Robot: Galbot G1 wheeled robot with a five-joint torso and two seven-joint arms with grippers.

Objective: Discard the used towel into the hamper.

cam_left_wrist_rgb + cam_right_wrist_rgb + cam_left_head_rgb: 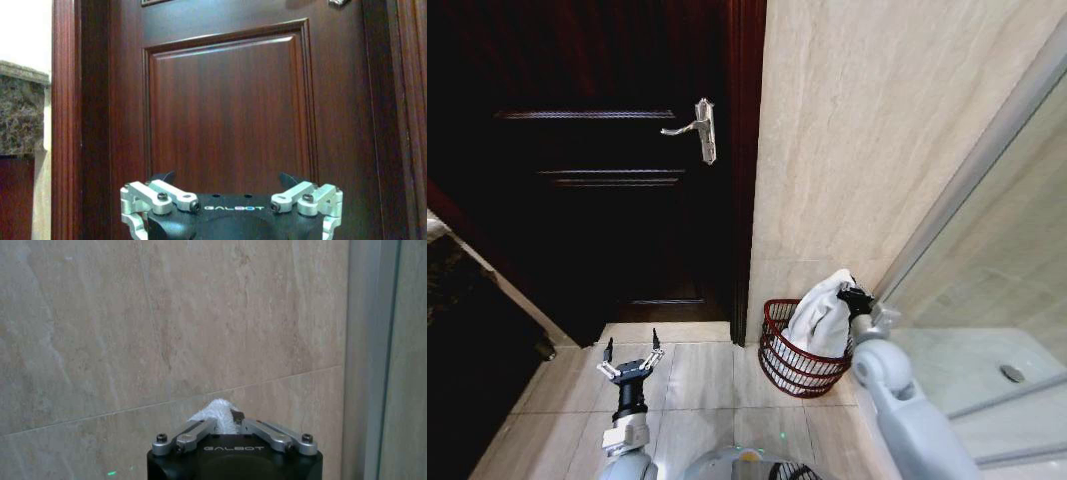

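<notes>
Head view of a tiled bathroom corner. The hamper [799, 352], a small round reddish-brown wire basket, is seen standing on the pale tiled floor [697, 400], close against the beige tiled wall [857, 150] and just beside the frame of the dark wooden door [597, 170]. The white towel [822, 315] is shown gathered into a bunch above the hamper, its lower folds hanging down inside the wire rim. The towel's top is gripped by the right tool [855, 297], which is held over the far side of the hamper, next to the glass shower screen [997, 270]. In the right wrist view the right tool [225, 426] is seen with its fingers drawn close together and a tuft of the towel [217, 412] pinched between them, the wall [167, 330] lying behind. The left tool [632, 355] is held low over the floor in front of the door, well apart from the hamper; its fingers are spread wide and nothing is held between them. In the left wrist view the left tool [227, 182] is pointed at the panelled door [227, 105]. A metal lever handle [697, 128] is mounted on the door's edge.
</notes>
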